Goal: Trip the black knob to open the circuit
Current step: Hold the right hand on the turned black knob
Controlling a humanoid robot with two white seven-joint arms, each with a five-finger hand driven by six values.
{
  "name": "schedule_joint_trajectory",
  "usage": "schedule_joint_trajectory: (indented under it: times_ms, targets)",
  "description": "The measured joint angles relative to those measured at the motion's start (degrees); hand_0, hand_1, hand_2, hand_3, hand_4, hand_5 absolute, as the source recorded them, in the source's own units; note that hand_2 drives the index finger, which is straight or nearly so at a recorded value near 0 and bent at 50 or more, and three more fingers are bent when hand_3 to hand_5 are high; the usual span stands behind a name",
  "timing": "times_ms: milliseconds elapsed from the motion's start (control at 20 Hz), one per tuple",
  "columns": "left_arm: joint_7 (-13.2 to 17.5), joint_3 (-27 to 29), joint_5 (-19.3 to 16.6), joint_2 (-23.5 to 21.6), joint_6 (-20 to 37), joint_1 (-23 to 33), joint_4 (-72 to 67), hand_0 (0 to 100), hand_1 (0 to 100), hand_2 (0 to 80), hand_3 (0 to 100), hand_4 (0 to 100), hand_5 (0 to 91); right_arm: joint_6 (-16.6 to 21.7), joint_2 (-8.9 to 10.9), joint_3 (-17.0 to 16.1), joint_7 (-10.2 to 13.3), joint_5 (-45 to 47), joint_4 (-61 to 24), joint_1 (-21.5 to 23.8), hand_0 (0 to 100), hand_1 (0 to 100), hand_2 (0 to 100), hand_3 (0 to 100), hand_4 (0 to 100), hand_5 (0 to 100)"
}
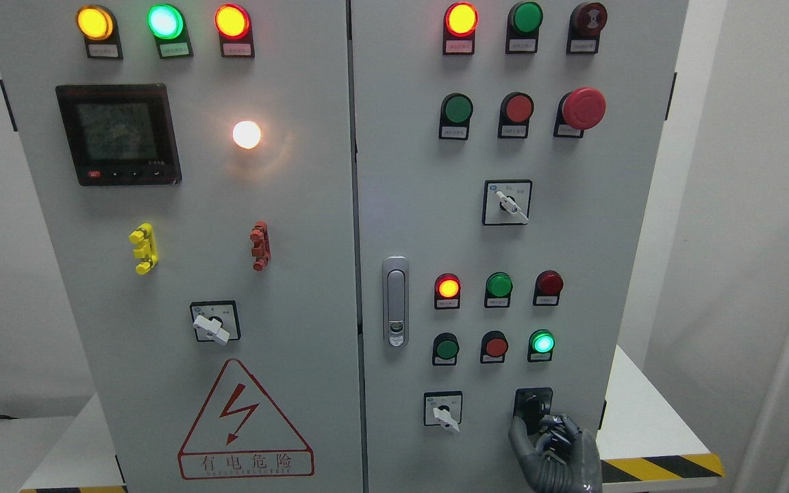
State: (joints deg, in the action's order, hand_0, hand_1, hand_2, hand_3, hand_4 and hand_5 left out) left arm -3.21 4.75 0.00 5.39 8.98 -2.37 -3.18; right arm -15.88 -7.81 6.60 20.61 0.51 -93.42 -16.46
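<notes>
Low on the cabinet's right door, the black knob (533,405) sits at about eleven o'clock from the right hand (550,438), whose curled fingers (519,433) touch it, though a full grip is unclear.

**user1:** so what does the robot itself look like in this shot? all I see is one hand (555,448), just below the black knob (533,405).

**user2:** yeah, that's all there is. Dark grey, almost gunmetal, slightly glossy like moulded plastic or metal. Fingers are segmented, with visible joints and lighter highlights on the knuckles. The thumb side is smoother, a plain grey tapered piece. Below the knob the palm widens into a ribbed grey shell. No cables, screws or markings I can make out, too small and dark.
</notes>
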Motion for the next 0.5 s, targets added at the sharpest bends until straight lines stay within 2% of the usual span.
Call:
schedule_joint_trajectory:
  times_ms: [501]
  targets:
    - [0.0, 0.0, 0.0, 0.0, 0.0, 0.0, 0.0, 12, 39, 0.0, 0, 0, 0.0, -0.01, 0.0, -0.18, -0.3, -0.43, 0.15, 0.03, 46, 85, 59, 94, 86, 93]
